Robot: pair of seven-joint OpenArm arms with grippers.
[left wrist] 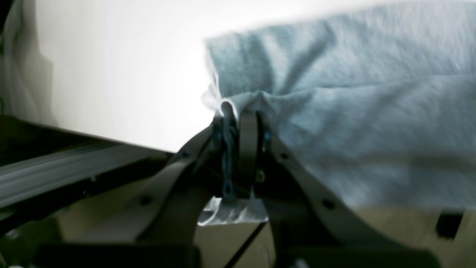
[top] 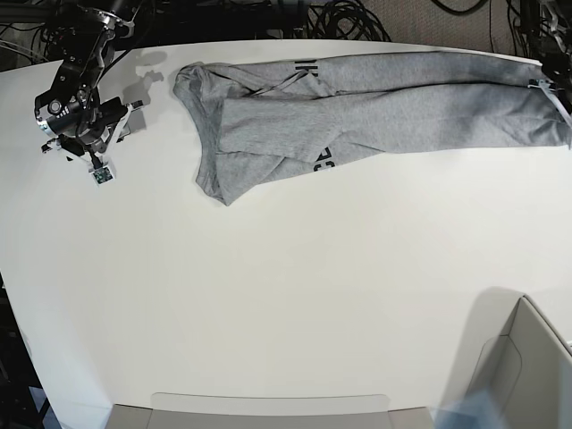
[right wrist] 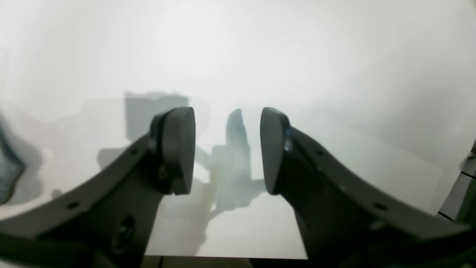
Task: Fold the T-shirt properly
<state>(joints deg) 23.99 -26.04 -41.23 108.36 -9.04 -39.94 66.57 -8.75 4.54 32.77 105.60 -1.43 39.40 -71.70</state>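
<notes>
Pinching soft light-grey cotton T-shirt edge: left gripper | right gripper: fingers spread wide over white table

Bright, even overhead light; soft focus on both wrist views.

Blown out to near-white glare on the table in all 3 views, strongest in the left wrist view beside the T-shirt, itself smeared and fuzzy. Dark, underexposed and out of focus at the left gripper and right gripper (silhouettes only). Soft grey shadows under the right gripper and at the base view's lower right corner. Sharp in the base view, with slight bending at the edges.
</notes>
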